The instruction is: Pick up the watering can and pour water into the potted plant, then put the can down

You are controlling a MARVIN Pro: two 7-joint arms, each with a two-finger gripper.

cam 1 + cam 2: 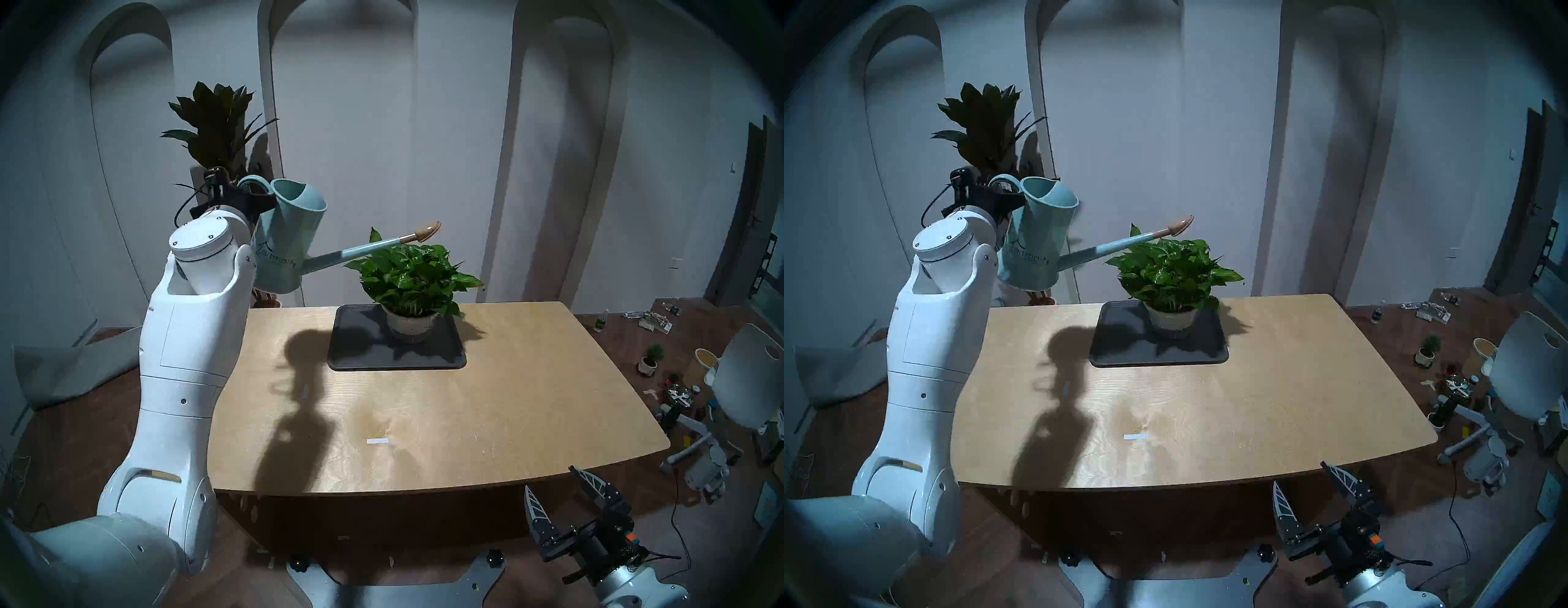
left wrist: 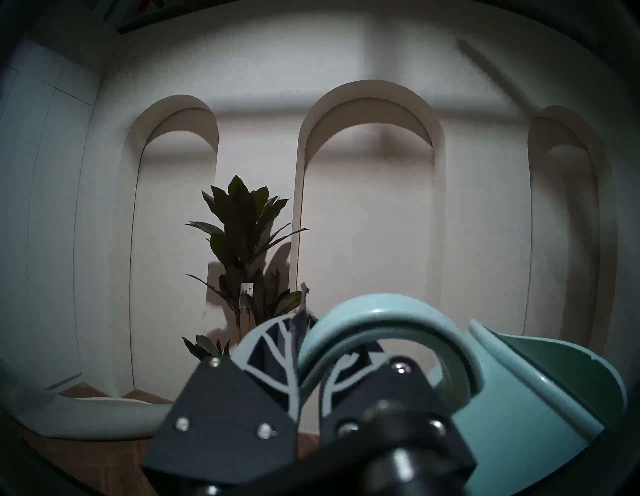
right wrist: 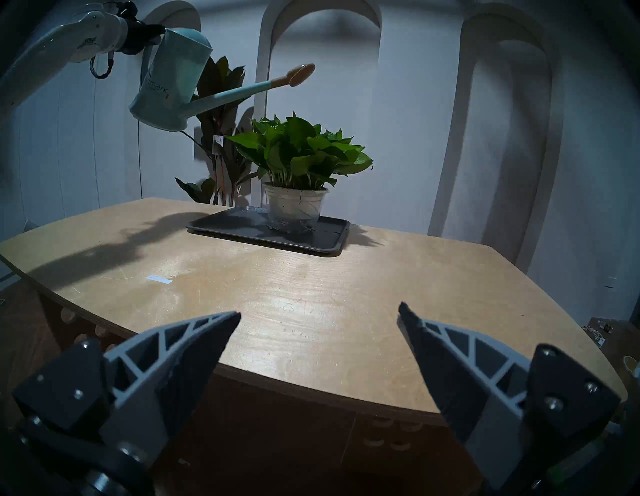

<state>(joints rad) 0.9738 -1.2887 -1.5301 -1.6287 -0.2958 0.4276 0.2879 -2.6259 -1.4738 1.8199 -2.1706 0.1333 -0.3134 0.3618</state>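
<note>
From the head camera's left eye, one tall pale teal cylindrical watering can [image 1: 285, 237] with dark lettering hangs in the air above the far left corner of the light wooden worktop [image 1: 488, 424], carried by the left gripper [image 1: 250, 199], which is clamped on its loop handle. Its long thin spout ends in a tan rose [image 1: 427, 231] above the one bushy bright-green potted plant [image 1: 409, 276], whose whitish round pot stands on a single dark rectangular tray [image 1: 360, 352] near the far edge. The right gripper [image 1: 560, 496] sits off the near right corner, spread wide and holding nothing.

The head's right eye shows the same count and layout; a tall dark-leaved floor plant [image 1: 983, 127] stands behind the can.

The left wrist view shows the ribbed fingers [image 2: 277, 353] pinched on the handle's outer side, below its curved top. The can looks rigid and smooth, so it could swivel about that narrow hold, and any water would weight it toward the spout; the handle seems the right place to hold.

The right wrist view shows its jaws apart over the near edge, the can tilted slightly, with no water visible.
</note>
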